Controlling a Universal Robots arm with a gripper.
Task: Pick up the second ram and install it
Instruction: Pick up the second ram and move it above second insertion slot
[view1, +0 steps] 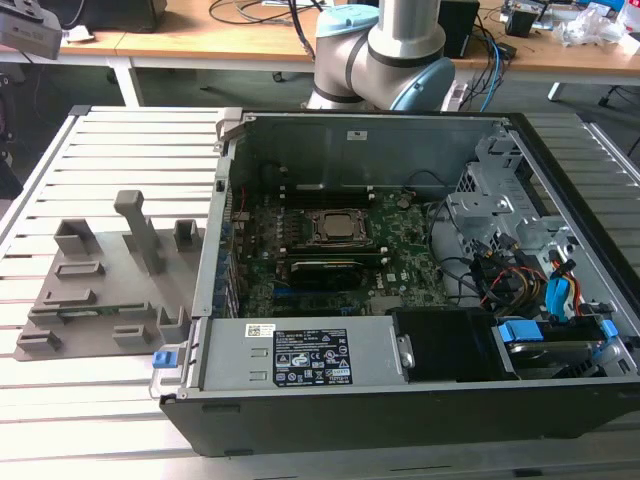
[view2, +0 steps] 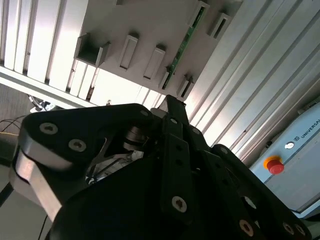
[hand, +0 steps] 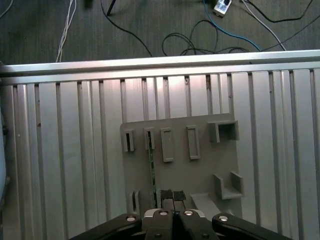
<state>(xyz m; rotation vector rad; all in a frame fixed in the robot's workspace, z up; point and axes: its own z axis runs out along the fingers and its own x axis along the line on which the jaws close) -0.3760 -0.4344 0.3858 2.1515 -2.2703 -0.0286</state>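
Observation:
The second ram (hand: 151, 167) is a thin green stick standing on edge in a slot of the grey holder plate (hand: 200, 175); it also appears as a green strip (view2: 184, 44) in the second wrist view. In the exterior view the holder plate (view1: 100, 300) lies on the slatted table at the left of the open computer case (view1: 400, 300). My gripper (hand: 172, 195) hangs above the plate, high up and well clear of the ram, without touching it. Its two dark pads (hand: 166, 195) sit close together with nothing between them. Its black body (view2: 172, 150) covers the near part of the plate.
The motherboard (view1: 330, 250) with its CPU socket (view1: 345, 228) lies inside the case, and a black-covered card (view1: 325, 270) is below the socket. Cables and drive bays fill the case's right side. The plate carries upright posts (view1: 140, 225) and brackets. Wires lie on the floor (hand: 200, 35).

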